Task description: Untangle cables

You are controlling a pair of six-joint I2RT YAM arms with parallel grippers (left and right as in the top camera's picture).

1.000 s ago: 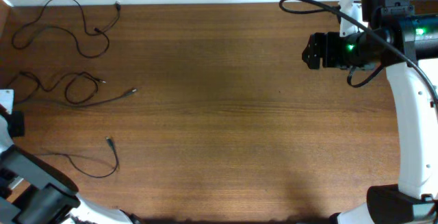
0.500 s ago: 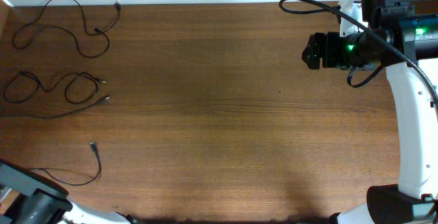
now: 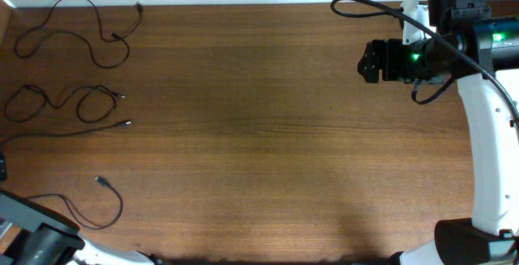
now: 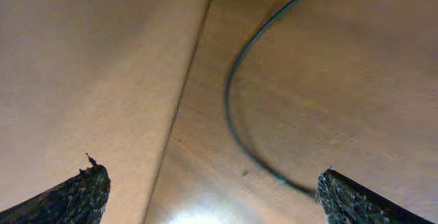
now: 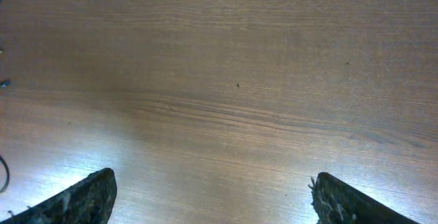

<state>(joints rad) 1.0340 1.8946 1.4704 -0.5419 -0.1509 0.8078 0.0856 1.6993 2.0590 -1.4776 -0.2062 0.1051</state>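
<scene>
Cables [image 3: 126, 123] look separate; left claw [image 4: 212, 183] and right claw [image 5: 211, 183] gape empty, so raise your left without snagging the loop [image 4: 228, 107].

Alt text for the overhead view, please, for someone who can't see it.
Three thin black cables lie apart along the left edge of a wooden table. The right arm reaches in at upper right over bare wood.

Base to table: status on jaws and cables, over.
Left jaws apart, empty. Right jaws apart, empty. Lying apart, left side: far cable, middle cable, near cable. Nothing blocking.
</scene>
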